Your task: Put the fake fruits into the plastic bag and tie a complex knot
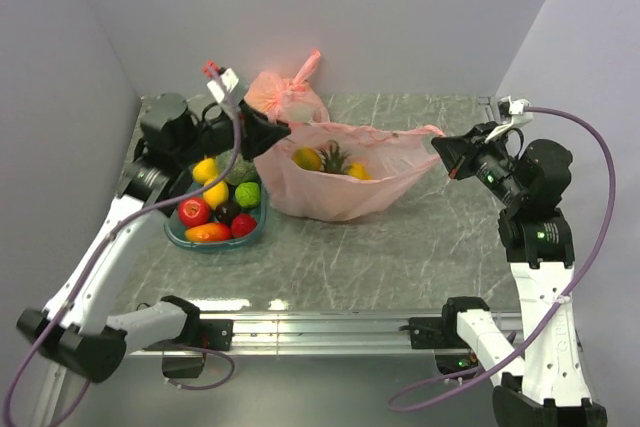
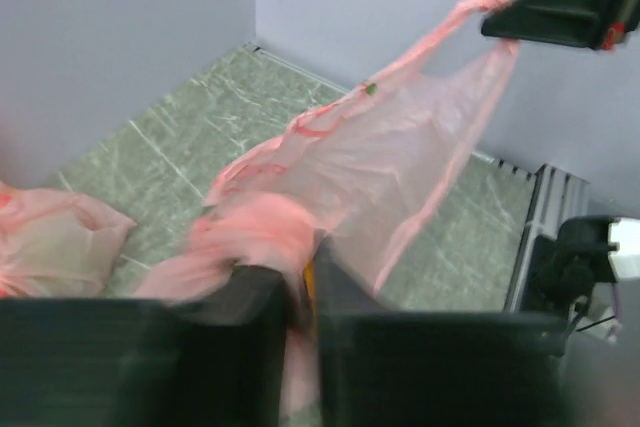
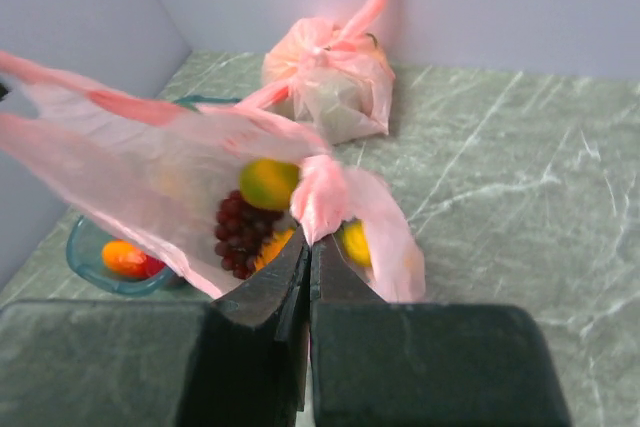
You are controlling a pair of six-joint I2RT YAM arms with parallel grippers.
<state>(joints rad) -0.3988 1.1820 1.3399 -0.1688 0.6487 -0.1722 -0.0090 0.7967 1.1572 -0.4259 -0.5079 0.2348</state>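
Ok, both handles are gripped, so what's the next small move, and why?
Probably bring the left gripper and right gripper toward each other so the handles cross above the bag, ready for tying. Both are shut on a handle, the bag is stretched between them, and fruit already lies inside.

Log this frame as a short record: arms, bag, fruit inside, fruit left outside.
left pincer: shut on one end of the plastic bag
right pincer: shut on the bag's opposite handle
bag state: untied, stretched open between the arms
inside bag: pineapple, grapes, yellowish fruits
outside bag: red apple, lime and others in the teal bowl
also present: tied pink bag by the back wall
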